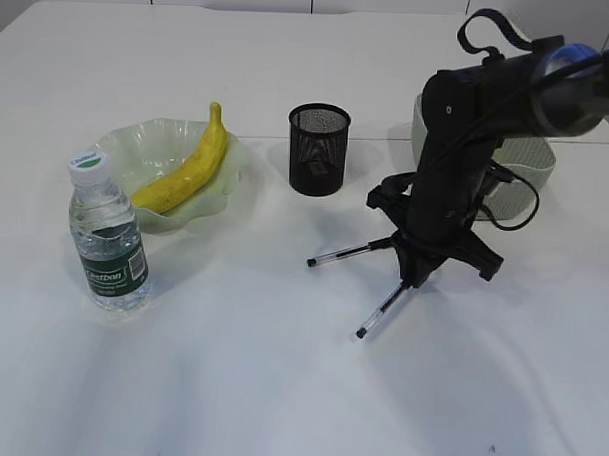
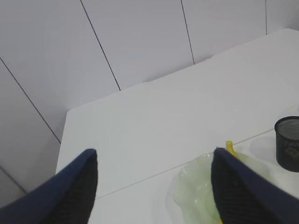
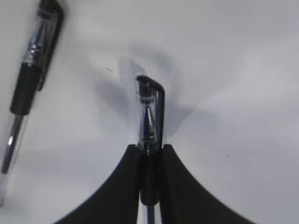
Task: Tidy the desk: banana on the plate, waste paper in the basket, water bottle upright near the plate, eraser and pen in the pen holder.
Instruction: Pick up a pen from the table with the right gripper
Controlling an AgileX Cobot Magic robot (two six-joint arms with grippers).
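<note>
A white desk fills the scene, with pale panelled walls behind it in the left wrist view. On the left, the banana already lies in the pale green plate, and the water bottle stands upright just in front of the plate, at its near-left edge. Those two parts look done. The black mesh pen holder sits at centre, a little beyond the middle of the desk; something dark shows low inside it through the mesh, possibly the eraser, but I cannot tell for sure. A white basket stands at the far right, mostly hidden behind the right arm; whether the waste paper is inside cannot be seen, though no loose paper shows on the desk.

What is clearly left is the pens. Two lie on the desk right of centre: the farther pen points left, and the nearer pen runs down toward the near edge. The right gripper is down at the desk with its claw closed on the nearer pen's barrel just below the capped end, as the right wrist view shows, with the other pen lying free to its left. The pen appears to rest on or very close to the surface.

The left gripper hangs above the far left of the desk with its claw wide apart and nothing between the fingers.
</note>
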